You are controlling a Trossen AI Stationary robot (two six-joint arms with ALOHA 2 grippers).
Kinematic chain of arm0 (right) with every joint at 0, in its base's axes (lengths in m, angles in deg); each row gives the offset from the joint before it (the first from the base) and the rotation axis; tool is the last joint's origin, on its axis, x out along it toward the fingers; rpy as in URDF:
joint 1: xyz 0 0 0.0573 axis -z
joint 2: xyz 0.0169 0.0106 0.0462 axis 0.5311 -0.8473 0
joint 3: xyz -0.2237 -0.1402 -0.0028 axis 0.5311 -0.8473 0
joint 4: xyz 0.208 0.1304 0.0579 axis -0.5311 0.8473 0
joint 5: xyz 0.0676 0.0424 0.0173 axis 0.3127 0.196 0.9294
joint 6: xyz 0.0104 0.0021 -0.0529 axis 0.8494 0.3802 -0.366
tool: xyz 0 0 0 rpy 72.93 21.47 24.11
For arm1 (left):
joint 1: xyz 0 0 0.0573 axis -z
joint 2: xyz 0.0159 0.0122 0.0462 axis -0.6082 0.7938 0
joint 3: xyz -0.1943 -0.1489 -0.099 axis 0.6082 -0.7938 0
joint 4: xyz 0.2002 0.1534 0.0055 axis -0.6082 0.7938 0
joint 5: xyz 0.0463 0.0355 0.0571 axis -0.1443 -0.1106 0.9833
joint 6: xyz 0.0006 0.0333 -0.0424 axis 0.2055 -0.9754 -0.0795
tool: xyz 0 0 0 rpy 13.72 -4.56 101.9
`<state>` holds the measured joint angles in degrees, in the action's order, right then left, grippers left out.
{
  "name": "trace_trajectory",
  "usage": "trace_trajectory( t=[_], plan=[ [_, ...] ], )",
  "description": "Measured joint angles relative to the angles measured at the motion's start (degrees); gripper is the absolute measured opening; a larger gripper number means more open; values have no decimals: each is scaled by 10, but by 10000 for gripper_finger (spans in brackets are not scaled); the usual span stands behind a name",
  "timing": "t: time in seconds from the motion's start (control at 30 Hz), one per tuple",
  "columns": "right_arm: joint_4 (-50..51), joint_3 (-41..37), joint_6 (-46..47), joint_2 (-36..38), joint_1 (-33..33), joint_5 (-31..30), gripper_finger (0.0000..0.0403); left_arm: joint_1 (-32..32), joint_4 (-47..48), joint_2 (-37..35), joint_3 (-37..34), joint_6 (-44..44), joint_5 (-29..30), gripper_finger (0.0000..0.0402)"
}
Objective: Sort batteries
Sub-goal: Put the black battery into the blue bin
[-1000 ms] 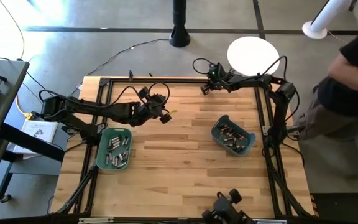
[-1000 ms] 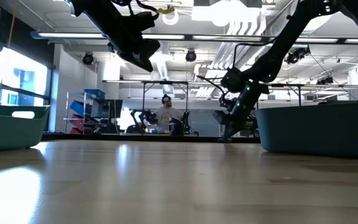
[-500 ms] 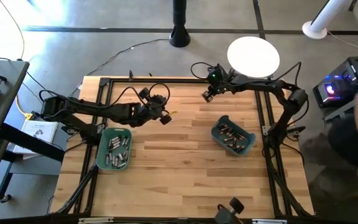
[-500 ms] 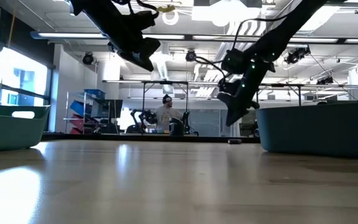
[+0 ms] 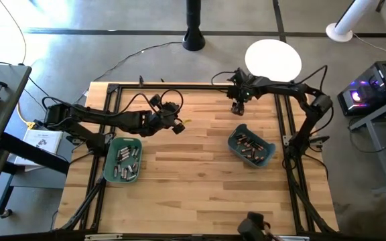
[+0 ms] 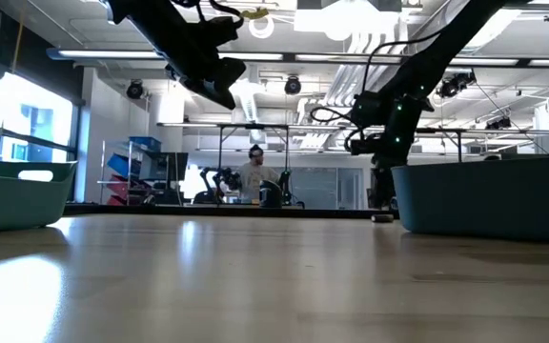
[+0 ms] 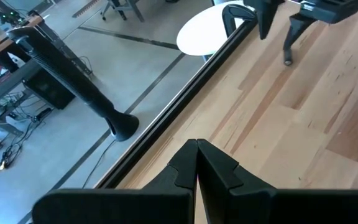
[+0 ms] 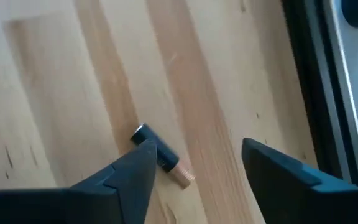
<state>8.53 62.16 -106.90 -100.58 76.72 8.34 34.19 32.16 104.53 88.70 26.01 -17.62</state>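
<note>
Your right gripper hangs over the far side of the table, near its back rail, with its jaws spread apart. In the right wrist view a single battery — black body, copper end — lies flat on the wood just under and between the two fingers, partly hidden by one of them; nothing is clamped. From the left wrist view you can make out that same battery as a small dark shape on the planks below the right gripper.

Your left gripper sits over the table's left-centre, beside the left teal bin, and its jaws are pressed together with nothing between them — the fingertips meet in its own wrist view.

The left bin holds silvery-grey batteries. The right teal bin holds dark, coppery batteries.

A person sits far back in the room.
</note>
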Motion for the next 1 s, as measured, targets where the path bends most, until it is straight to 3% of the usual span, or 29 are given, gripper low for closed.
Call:
trace_trajectory(
  t=[0.13,0.3,0.53,0.8,0.9,1.0],
  plan=[
    [24,0,-52,-17,0,7,233,0,0,0,0,-1,0,3],
    [48,3,-83,-38,0,17,208,0,0,0,0,-1,0,3],
    [31,0,-78,-47,-1,-13,183,0,1,0,0,-1,-6,3],
    [25,-1,-63,-47,1,10,171,0,2,0,0,-1,-13,3],
    [24,0,-51,-52,2,26,136,0,3,0,0,0,-13,3],
    [21,0,-22,-59,1,35,69,0,6,0,0,1,-14,3]
  ],
)
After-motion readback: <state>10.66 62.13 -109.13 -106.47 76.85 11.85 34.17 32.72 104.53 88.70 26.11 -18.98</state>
